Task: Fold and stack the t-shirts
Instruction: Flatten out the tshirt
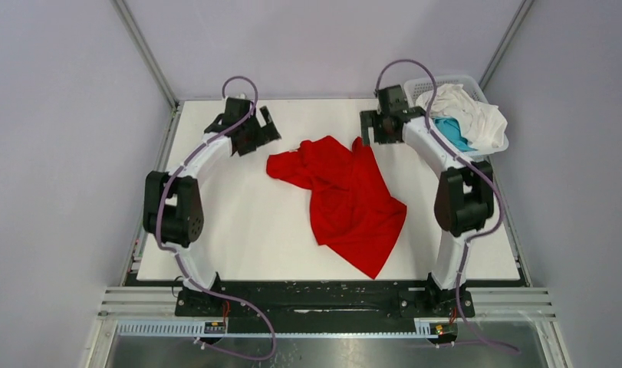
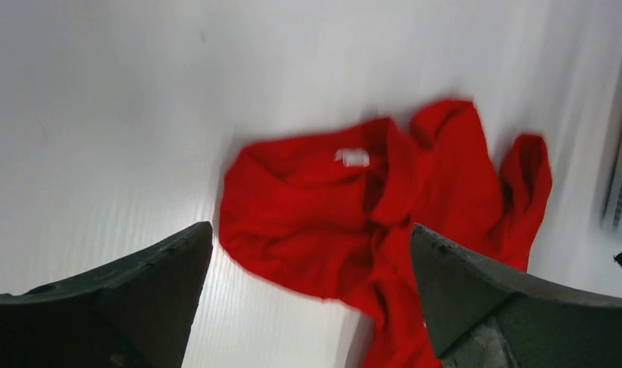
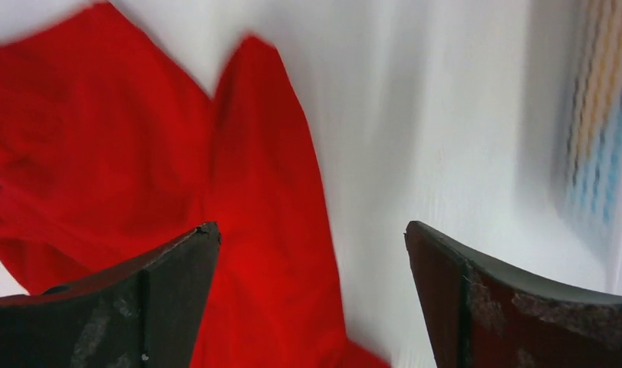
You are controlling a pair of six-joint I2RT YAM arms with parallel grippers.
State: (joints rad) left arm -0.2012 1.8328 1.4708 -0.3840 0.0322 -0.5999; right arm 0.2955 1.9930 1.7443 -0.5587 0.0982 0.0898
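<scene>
Spread wide and holding nothing, the left gripper [image 2: 309,228] and right gripper [image 3: 311,226] hover either side of the crumpled red t-shirt [image 1: 342,192] lying on the bench [image 1: 231,230], likely poised to pinch its far edge and flatten it.

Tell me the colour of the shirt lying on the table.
The shirt is plain bright red, clearest in the top external view.

We are recording a plain bright red t-shirt [image 1: 346,195] on the white worktop [image 1: 231,226]; white shirt [image 1: 468,111], teal shirt [image 1: 452,133], white lattice basket [image 1: 455,80].
</scene>
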